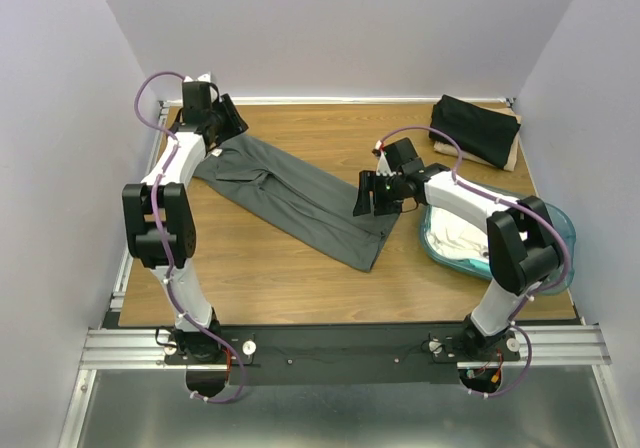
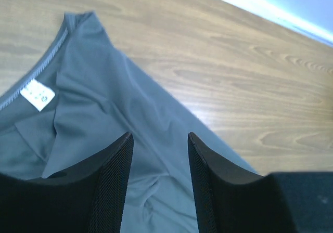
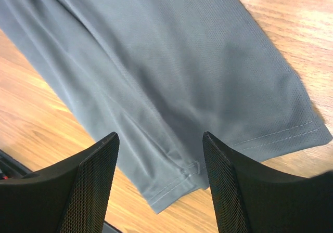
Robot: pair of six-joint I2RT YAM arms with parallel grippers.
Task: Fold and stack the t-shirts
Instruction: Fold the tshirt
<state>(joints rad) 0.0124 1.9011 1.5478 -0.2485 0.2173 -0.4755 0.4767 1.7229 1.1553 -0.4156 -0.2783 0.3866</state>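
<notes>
While the dark grey t-shirt lies mid-table as a long strip, cross-folds are left; left gripper and right gripper hover spread, empty, over its ends; black t-shirt folded far right

The grey t-shirt carries a white tag, print unreadable.

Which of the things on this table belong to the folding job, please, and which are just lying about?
Job: grey shirt, black shirt, white shirts.
Lying about: teal tub holding the white ones.
</notes>
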